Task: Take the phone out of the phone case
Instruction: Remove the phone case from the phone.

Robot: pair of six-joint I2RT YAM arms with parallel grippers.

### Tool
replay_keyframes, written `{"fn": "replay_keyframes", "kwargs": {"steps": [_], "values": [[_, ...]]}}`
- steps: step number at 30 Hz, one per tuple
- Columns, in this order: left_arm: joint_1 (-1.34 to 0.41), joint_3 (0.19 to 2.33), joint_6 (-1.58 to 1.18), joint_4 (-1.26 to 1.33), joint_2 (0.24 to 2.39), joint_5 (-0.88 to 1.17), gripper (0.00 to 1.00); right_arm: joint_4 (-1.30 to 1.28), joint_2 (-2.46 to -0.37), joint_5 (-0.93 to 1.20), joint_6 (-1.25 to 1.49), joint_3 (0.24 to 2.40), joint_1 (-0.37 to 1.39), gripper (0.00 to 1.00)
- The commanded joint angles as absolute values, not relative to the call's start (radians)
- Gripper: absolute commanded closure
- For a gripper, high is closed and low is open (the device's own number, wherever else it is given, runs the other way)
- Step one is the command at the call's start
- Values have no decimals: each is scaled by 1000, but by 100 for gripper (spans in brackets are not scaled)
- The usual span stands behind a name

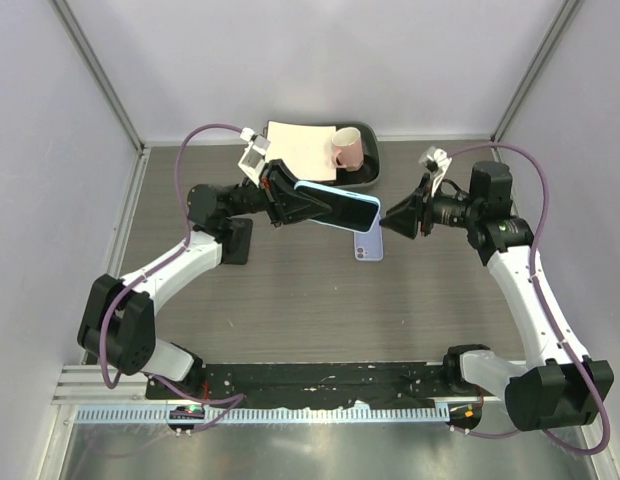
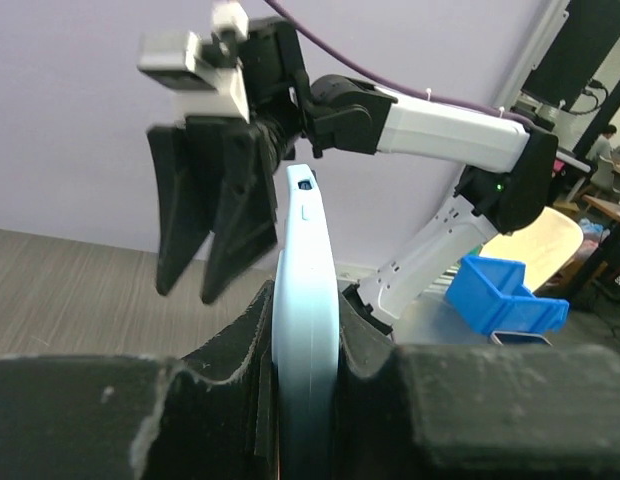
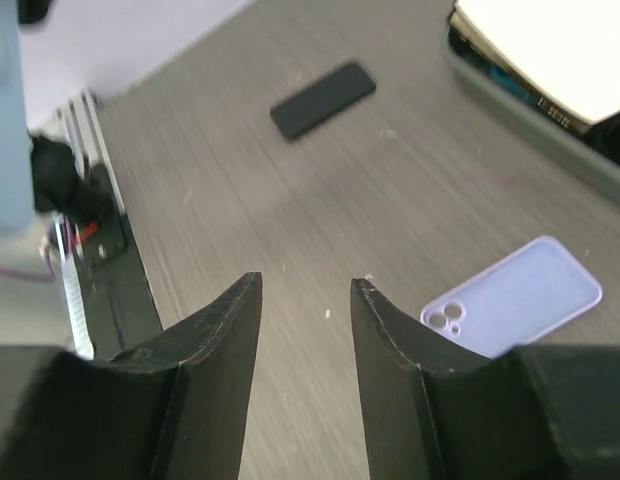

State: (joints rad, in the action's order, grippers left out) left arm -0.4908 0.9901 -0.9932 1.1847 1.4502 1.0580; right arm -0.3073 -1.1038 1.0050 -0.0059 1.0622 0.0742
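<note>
Top external view: the phone (image 1: 352, 212), pale blue, is seen clamped in the left gripper (image 1: 310, 205) just above frame centre and held clear of the table (image 1: 290, 310). The phone case (image 1: 368, 243), lilac, is noted lying flat on the table just below the phone's right end, camera cut-out toward the lower edge of the frame. The right gripper (image 1: 389, 223) is pointed at the phone's right end from the right, near it but not touching; nothing is seen in it. A dark tray (image 1: 375, 166) at upper centre is noted, with a pink mug (image 1: 347, 150) on it, and a black slab (image 1: 236, 241) lies on the table left of centre, partly covered by the left arm. Left wrist view: the phone (image 2: 305, 300) is seen edge-on, upright at centre, pinched on both faces by the near fingers (image 2: 240, 350). The right gripper (image 2: 205, 215) is recorded at upper left, jaws a narrow gap apart and empty. A blue bin (image 2: 505, 300) is noted at far right. Right wrist view: the two fingers (image 3: 220, 350) are seen parted at lower centre with bare table between them. The phone case (image 3: 515, 298) is recorded at lower right, lying flat. The black slab (image 3: 323, 100) lies at upper centre, well apart from it.
</note>
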Motion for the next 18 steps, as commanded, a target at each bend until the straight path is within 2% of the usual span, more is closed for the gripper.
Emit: {"fn": "replay_keyframes", "kwargs": {"steps": [1,5,13,18], "values": [[-483,1008,-1015,1212,1404,956,100,-659,-1045,1095,-463,1101,75,51],[-483,1002,-1022,1195,1407,939,100,-650,-1006,1167,-492,1097,80,43],[-483,982,-1040,1174,1422,904,100,-301,-1020,1149,-146,1112,136,43],[-485,973,-1037,1172,1420,902,100,-229,-1054,1115,-109,1114,201,43]]}}
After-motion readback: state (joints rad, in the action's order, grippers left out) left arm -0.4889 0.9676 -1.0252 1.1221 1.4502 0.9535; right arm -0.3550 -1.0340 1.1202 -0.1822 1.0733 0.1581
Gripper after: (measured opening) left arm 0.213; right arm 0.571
